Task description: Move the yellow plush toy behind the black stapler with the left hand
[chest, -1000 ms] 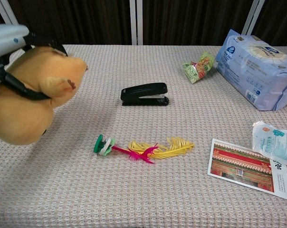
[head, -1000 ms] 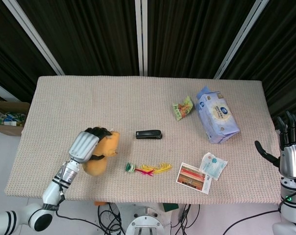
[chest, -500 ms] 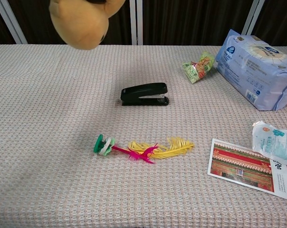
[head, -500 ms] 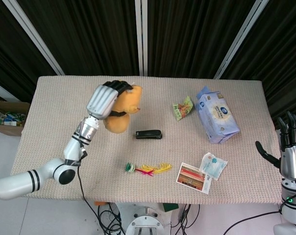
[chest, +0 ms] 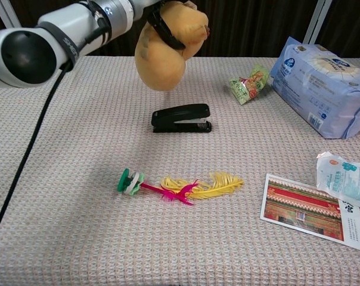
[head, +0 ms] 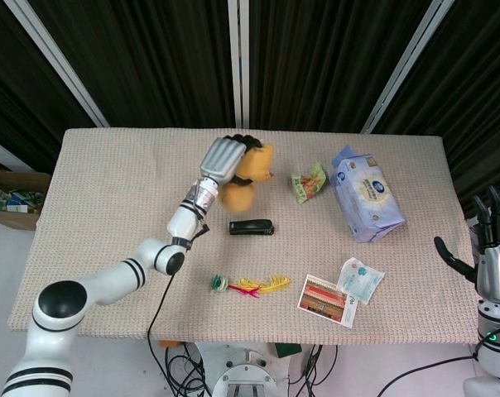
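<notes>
My left hand (head: 224, 160) grips the yellow plush toy (head: 248, 176), which hangs in the air above the table just behind the black stapler (head: 252, 227). In the chest view the plush toy (chest: 165, 50) dangles over the far side of the stapler (chest: 182, 118), with dark fingers (chest: 165, 33) wrapped around its middle. My right hand (head: 496, 248) hovers off the table's right edge, fingers spread and nothing in it.
A green-capped feather toy (head: 250, 285) lies in front of the stapler. A postcard (head: 326, 299) and a small wipes packet (head: 360, 279) lie at front right. A blue tissue pack (head: 366, 194) and a snack packet (head: 309, 182) sit at back right on the beige cloth (head: 109, 190).
My left hand has carried the plush toy from the front left, up and across to the right, and now holds it lower, just behind the stapler. The right hand has stayed put.
</notes>
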You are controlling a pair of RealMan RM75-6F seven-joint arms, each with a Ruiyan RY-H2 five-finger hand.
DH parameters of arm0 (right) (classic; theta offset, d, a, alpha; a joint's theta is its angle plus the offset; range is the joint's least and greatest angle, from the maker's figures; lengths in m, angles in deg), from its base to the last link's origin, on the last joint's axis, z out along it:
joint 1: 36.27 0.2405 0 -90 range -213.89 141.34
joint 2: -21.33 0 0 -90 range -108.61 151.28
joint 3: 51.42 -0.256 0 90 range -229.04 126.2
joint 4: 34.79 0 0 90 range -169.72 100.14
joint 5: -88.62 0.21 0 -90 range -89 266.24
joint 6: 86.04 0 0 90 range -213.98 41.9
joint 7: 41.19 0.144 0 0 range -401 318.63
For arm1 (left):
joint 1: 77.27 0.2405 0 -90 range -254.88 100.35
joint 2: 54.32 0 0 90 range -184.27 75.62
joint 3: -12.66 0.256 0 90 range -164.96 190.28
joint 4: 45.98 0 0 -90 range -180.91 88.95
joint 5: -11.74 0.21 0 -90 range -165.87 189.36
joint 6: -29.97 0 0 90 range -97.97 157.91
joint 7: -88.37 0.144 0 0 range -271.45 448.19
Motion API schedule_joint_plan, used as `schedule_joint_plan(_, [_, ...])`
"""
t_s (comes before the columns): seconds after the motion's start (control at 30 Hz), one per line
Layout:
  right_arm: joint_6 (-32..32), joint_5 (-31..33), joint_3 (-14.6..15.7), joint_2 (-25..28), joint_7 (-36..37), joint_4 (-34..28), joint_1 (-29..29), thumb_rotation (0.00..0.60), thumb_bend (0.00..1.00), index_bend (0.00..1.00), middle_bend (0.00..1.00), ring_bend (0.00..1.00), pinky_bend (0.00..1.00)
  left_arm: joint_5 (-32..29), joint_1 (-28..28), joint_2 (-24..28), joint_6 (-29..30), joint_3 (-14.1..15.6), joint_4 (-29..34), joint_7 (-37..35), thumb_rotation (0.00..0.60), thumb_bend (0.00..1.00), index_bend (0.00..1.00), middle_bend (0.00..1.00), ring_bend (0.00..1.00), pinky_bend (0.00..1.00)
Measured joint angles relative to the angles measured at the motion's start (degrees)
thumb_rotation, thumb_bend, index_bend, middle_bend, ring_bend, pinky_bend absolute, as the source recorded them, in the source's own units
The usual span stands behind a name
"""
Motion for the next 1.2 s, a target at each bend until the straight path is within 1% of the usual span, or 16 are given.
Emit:
schedule_joint_plan(0.13, [-0.1,0.28,0.15,-0.38,0.94,1.06,-0.17,0.6,0.22,0.0,0.0,0.0,0.01,-0.59,-2.18,-4.87,-1.3,0.77,-7.4,-1.26,0.6,0.43,0.76,0.86,0.85,1.0])
schedule_joint_plan(0.3, [-0.16,0.78,0.12,-0.88,2.04,2.24,-0.33,0.6,0.22,0.0,0.0,0.0,0.01,-0.49,-4.43,-8.45,-2.16,1.46,-13.98,-3.02,0.6,0.43,0.72,0.84,0.84,1.0])
schedule_joint_plan(0.33, [-0.15,0.84,0.08,-0.94,2.16,2.37,-0.34,0.6,0.22,0.0,0.0,0.0,0.01,-0.39,-4.74,-8.91,-2.41,1.62,-14.94,-3.33,0.6,0.41,0.69,0.82,0.82,1.0])
schedule_joint_plan(0.4, [-0.15,0.98,0.01,-1.0,2.34,2.55,-0.36,0.6,0.22,0.0,0.0,0.0,0.0,-0.3,-5.34,-9.81,-3.58,1.9,-16.91,-4.04,0.6,0.37,0.61,0.75,0.77,0.99])
schedule_joint_plan(0.43, [-0.17,1.03,-0.01,-1.01,2.37,2.59,-0.37,0.6,0.22,0.0,0.0,0.0,0.0,-0.3,-5.56,-10.14,-4.3,2.03,-17.67,-4.29,0.6,0.33,0.53,0.69,0.72,0.97])
schedule_joint_plan(0.47, [-0.16,1.05,-0.02,-0.99,2.39,2.62,-0.39,0.6,0.22,0.0,0.0,0.0,0.0,-0.32,-5.78,-10.45,-5.09,2.14,-18.42,-4.51,0.6,0.28,0.41,0.59,0.65,0.93])
schedule_joint_plan(0.5, [-0.14,1.07,-0.04,-0.97,2.38,2.64,-0.4,0.6,0.22,0.0,0.0,0.0,0.0,-0.43,-6.0,-10.78,-6.24,2.23,-19.27,-4.74,0.6,0.25,0.34,0.53,0.6,0.89])
schedule_joint_plan(0.53, [-0.14,1.11,-0.07,-0.96,2.36,2.66,-0.41,0.6,0.22,0.0,0.0,0.0,0.0,-0.58,-6.16,-10.94,-7.2,2.28,-19.68,-4.86,0.6,0.2,0.22,0.42,0.52,0.82])
schedule_joint_plan(0.57, [-0.17,1.2,-0.1,-0.92,2.36,2.67,-0.44,0.6,0.22,0.0,0.0,0.0,0.0,-0.73,-6.31,-11.07,-8.23,2.32,-20.02,-4.97,0.6,0.16,0.13,0.33,0.44,0.76])
schedule_joint_plan(0.63, [-0.26,1.34,-0.15,-0.9,2.43,2.69,-0.45,0.6,0.22,0.0,0.0,0.0,0.0,-0.98,-6.61,-11.34,-10.3,2.43,-20.89,-5.26,0.6,0.11,0.05,0.21,0.34,0.67])
schedule_joint_plan(0.67, [-0.36,1.43,-0.16,-0.91,2.46,2.71,-0.45,0.6,0.22,0.0,0.0,0.0,0.0,-0.97,-6.66,-11.44,-10.69,2.47,-21.11,-5.41,0.6,0.09,0.03,0.17,0.29,0.63])
schedule_joint_plan(0.73, [-0.51,1.47,-0.15,-0.98,2.49,2.74,-0.42,0.6,0.22,0.0,0.0,0.0,0.0,-0.82,-6.71,-11.67,-10.14,2.54,-21.45,-6.15,0.6,0.06,0.01,0.12,0.23,0.57])
schedule_joint_plan(0.87, [-0.83,1.31,0.05,-1.32,2.45,3.03,-0.23,0.6,0.22,0.0,0.0,0.0,0.01,-0.25,-6.73,-11.98,-7.34,2.51,-22.1,-8.97,0.6,0.04,0.0,0.07,0.16,0.48])
schedule_joint_plan(1.1, [-0.89,1.34,0.03,-1.45,2.65,3.28,-0.15,0.6,0.22,0.0,0.0,0.0,0.0,1.08,-6.15,-11.15,-5.28,2.97,-21.31,-11.34,0.6,0.03,0.0,0.06,0.11,0.42])
schedule_joint_plan(1.2, [-0.93,1.37,0.04,-1.33,2.67,3.15,-0.18,0.6,0.22,0.0,0.0,0.0,0.0,1.14,-5.75,-10.08,-5.27,3.07,-19.8,-11.37,0.6,0.01,0.0,0.02,0.08,0.38])
